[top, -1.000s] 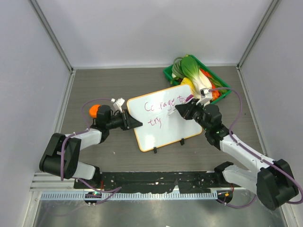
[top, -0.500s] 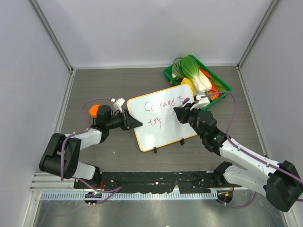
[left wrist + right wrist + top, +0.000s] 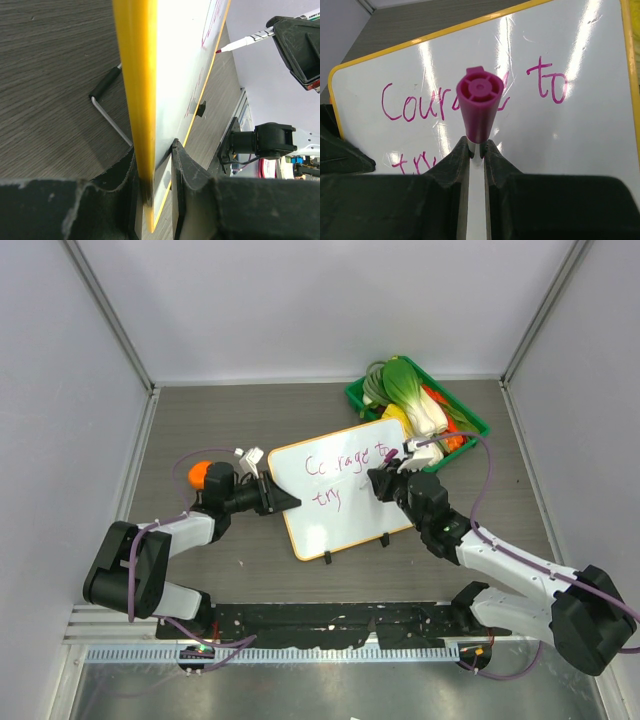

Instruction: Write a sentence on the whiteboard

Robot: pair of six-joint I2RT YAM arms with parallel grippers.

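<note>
On the dark, wood-grained tabletop [image 3: 250, 410], walled in by plain white panels [image 3: 320, 300] to the left, right and far side, you have the whiteboard [image 3: 345, 510] sitting about mid-field between the two arms. Its long axis runs roughly left to right but is skewed, so the right end sits farther from you than the left. The two black clips are on the near long edge.

The sentence [image 3: 335, 475] follows that same slant. The upper line reads "Courage to", and below it, at the left, is "try", all in purple-pink.

Your left claw [image 3: 285, 500] is clamped on the board's left short edge. In the left wrist view its fingers [image 3: 182, 170] press on either side of the yellow-orange frame.

Your right claw [image 3: 385, 480] hangs over the board's right half, closed on a marker [image 3: 479, 107]. The marker's purple end faces the right wrist camera and its tip points down at the white surface. From the left wrist view the tip is just beside the board face, and you cannot tell whether it touches.

Just past the board's far right corner stands a green basket [image 3: 355, 397] of vegetables.
</note>
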